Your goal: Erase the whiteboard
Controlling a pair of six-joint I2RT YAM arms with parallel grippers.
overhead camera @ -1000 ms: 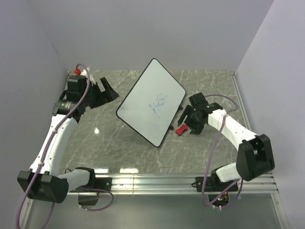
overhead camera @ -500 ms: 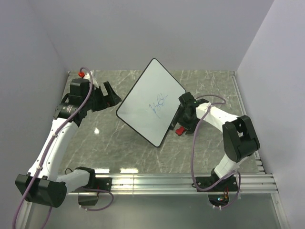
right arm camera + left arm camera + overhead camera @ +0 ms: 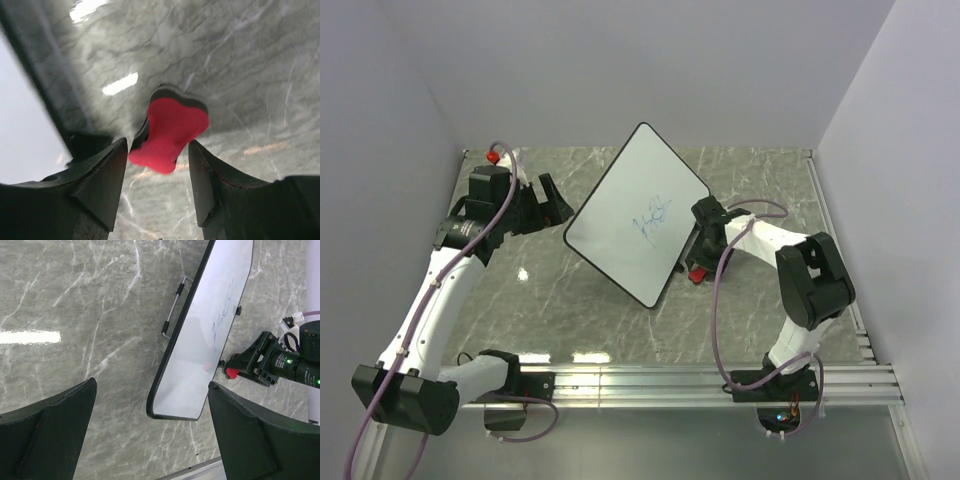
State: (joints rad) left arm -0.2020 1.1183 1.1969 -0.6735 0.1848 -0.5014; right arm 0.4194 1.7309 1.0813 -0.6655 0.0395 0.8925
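Right end effector [image 3: 698,260] (nearer) beside whiteboard [image 3: 635,225]

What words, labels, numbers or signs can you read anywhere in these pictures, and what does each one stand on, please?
No text can be read with certainty.
On the whiteboard: a blue scribble, handwritten, too small and loose to read as any word.
On the red eraser: no print shows.
Nothing else in view carries a label or number that can be read.

Nothing readable here tbh. Only mark is a blue scribble [image 3: 655,216] on the whiteboard [image 3: 620,245], just 3 o'clock of its middle, and it's not legible.
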